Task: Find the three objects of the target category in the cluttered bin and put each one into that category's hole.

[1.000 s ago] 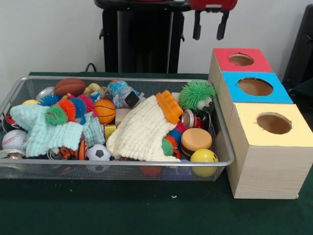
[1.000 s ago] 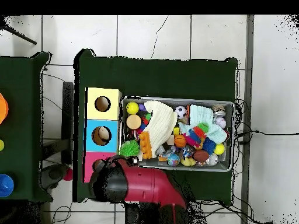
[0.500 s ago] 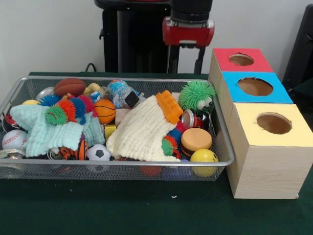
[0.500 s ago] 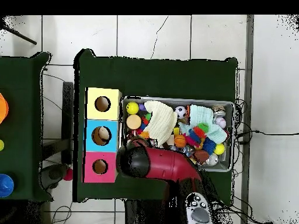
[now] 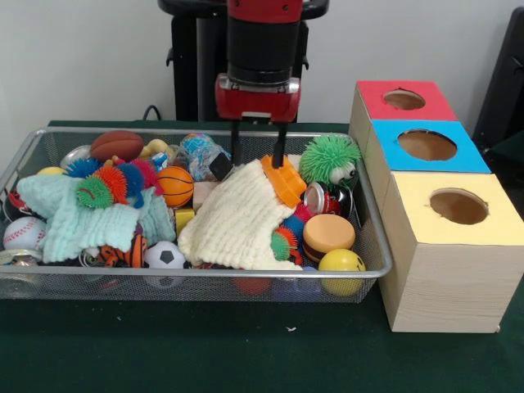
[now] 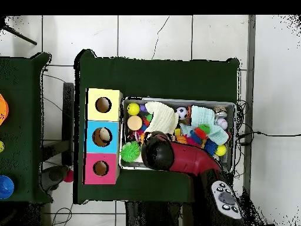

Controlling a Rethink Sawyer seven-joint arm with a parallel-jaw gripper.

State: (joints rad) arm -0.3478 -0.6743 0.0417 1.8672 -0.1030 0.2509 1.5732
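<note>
Bin (image 5: 372,266): on the green table, left of the three boxes, heaped with toys.
Near rim: soccer ball (image 5: 164,255), yellow ball (image 5: 341,262).
Middle: cream knit cloth (image 5: 237,219), orange block (image 5: 284,178) at its far edge.
Gripper (image 5: 259,154): over the bin's far middle, fingers apart, tips straddling the cloth's top edge just left of the orange block, nothing held.
Boxes: yellow (image 5: 458,209) nearest, then blue (image 5: 427,146), red (image 5: 404,100) farthest.
</note>
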